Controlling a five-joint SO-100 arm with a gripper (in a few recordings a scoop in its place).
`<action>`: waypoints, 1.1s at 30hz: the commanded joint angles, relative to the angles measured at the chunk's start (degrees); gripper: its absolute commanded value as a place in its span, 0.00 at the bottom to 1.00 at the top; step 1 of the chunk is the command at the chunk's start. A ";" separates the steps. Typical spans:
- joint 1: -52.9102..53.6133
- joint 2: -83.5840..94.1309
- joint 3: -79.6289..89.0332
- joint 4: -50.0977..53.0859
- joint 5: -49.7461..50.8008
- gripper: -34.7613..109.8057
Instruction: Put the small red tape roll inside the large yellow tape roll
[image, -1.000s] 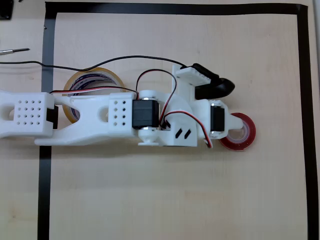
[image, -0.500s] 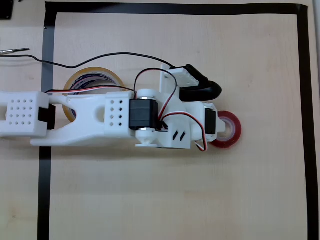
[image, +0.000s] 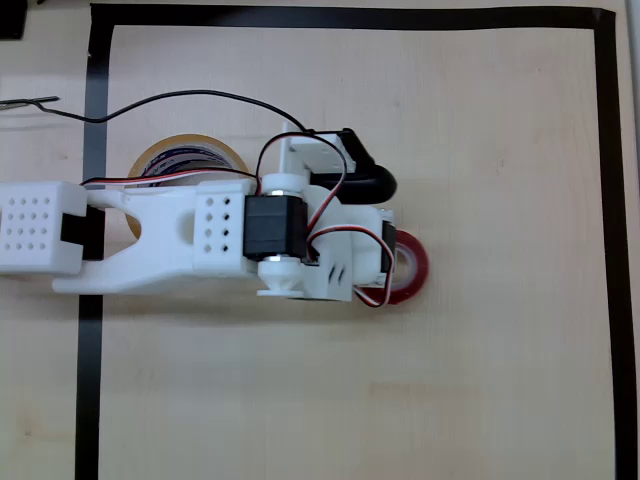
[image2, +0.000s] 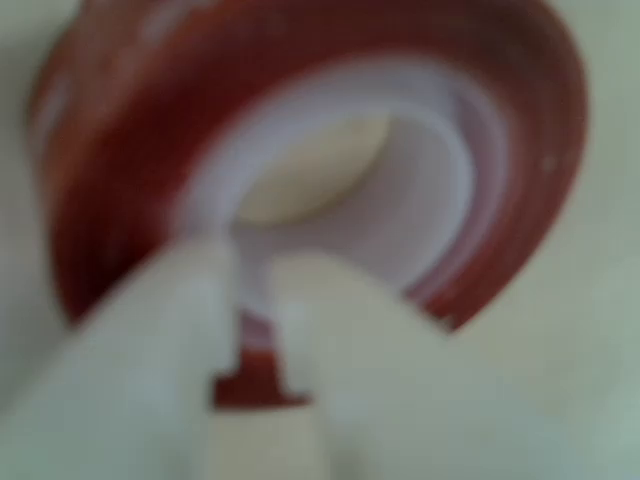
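Note:
The small red tape roll (image: 412, 266) pokes out from under my white arm's tip in the overhead view, right of centre. In the blurred wrist view the red roll (image2: 520, 180) looms large, and my gripper (image2: 255, 330) is shut on nothing, its white fingertips at the roll's near rim. The large yellow tape roll (image: 160, 156) sits at the left, partly hidden under my arm, its printed core visible. The red roll is well to the right of it.
A black tape border (image: 350, 16) frames the light wooden table (image: 450, 400). A black cable (image: 180, 100) runs from the left edge to the arm. Open room lies to the right and below the arm.
My arm has pulled back leftward, dragging the red roll with it toward the yellow roll. The yellow roll has stayed put.

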 joint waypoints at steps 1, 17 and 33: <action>1.05 13.18 -0.88 4.04 1.14 0.24; 3.52 3.87 -9.76 -14.94 -0.88 0.24; 4.57 -4.92 -9.49 -12.74 -0.44 0.24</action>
